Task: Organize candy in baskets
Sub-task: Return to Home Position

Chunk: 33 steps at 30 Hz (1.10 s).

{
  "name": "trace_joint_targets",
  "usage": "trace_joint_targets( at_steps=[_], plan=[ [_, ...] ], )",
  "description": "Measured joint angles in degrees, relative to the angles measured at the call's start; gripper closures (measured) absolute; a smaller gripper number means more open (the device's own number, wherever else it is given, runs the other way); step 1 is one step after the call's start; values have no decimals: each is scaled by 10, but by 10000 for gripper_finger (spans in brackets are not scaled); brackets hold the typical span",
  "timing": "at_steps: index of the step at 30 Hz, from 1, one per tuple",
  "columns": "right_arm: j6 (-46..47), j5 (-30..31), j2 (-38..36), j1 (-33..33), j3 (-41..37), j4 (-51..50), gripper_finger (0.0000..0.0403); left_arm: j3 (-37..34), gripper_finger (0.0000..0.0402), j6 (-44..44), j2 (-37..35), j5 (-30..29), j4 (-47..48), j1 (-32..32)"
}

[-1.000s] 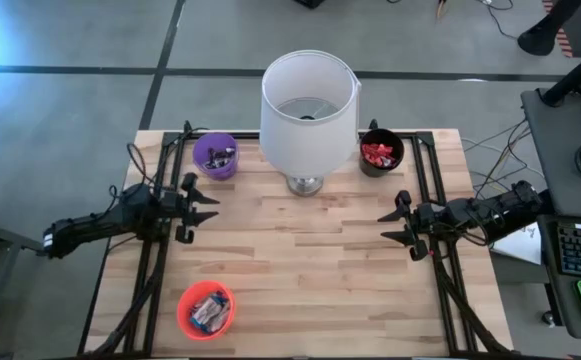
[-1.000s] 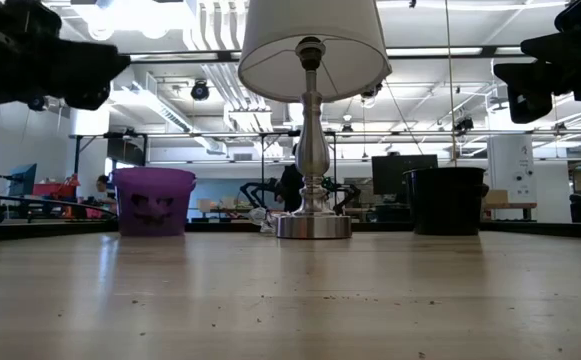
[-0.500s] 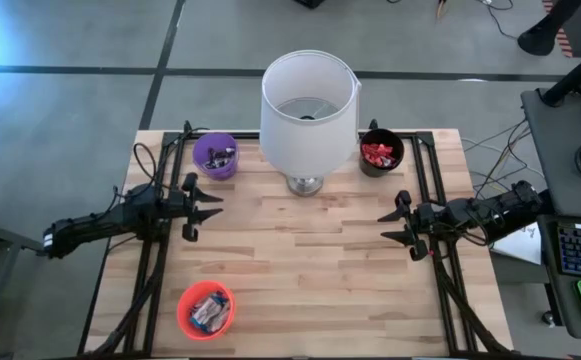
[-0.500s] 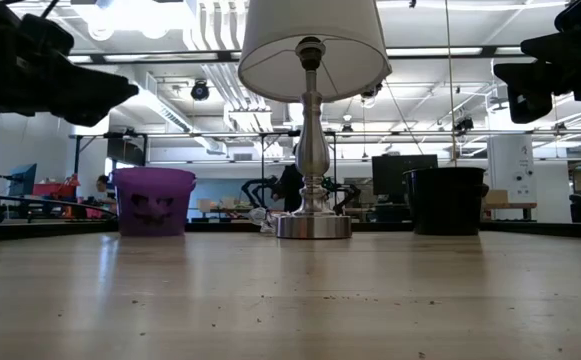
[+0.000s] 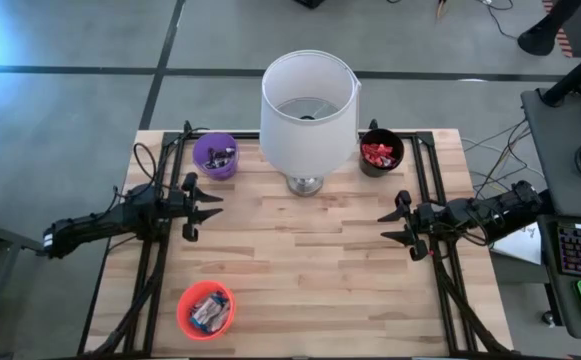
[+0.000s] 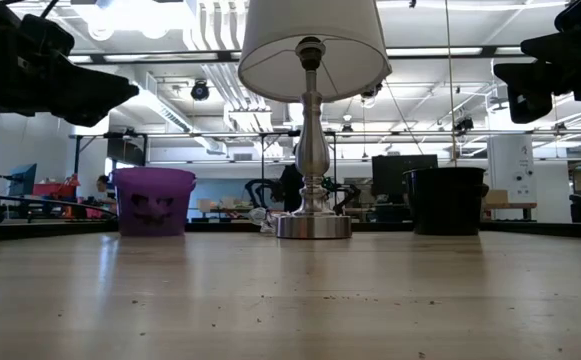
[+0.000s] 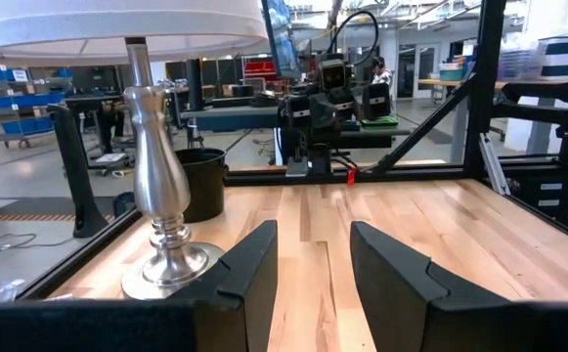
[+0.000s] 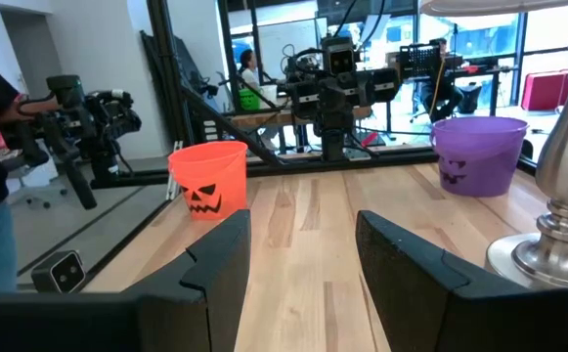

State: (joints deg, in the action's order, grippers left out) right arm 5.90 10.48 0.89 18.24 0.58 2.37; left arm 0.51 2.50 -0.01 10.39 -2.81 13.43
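- Only change we spot from a second ago: the left hand [image 5: 217,205] shifted slightly, then stopped. It's sat in the same spot for the last half second, fingers apart, nothing in them.
- The right hand [image 5: 381,227] hasn't budged, hovering over the right side of the bench [image 5: 310,270], fingers apart and empty too.
- Candy [image 5: 377,152] is all in the bowls: dark in the purple bowl [image 5: 202,158], red in the black bowl [image 5: 394,162], blue-and-white in the orange bowl [image 5: 186,318] (no strays that we can see).
- So we reckon the sorting's done and the arms are just parking.
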Motion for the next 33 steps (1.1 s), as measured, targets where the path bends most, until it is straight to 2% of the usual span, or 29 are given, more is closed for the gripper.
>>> trace_joint_targets(
  at_steps=[12,17,20,23,29,33],
  plan=[
    [-2,0,0,0,0,0,225,0,287,0,0,0,-1,0],
    [-138,0,0,0,0,-1,225,0,287,0,0,0,-1,0],
    [-159,0,5,0,0,-1,225,0,287,0,0,0,-1,0],
    [-132,0,34,0,0,-2,225,0,287,0,0,0,-1,0],
    [-15,-2,134,0,0,-2,225,0,287,0,0,0,-1,0],
    [19,-1,187,0,0,1,225,0,287,0,0,0,-1,0]
  ],
)
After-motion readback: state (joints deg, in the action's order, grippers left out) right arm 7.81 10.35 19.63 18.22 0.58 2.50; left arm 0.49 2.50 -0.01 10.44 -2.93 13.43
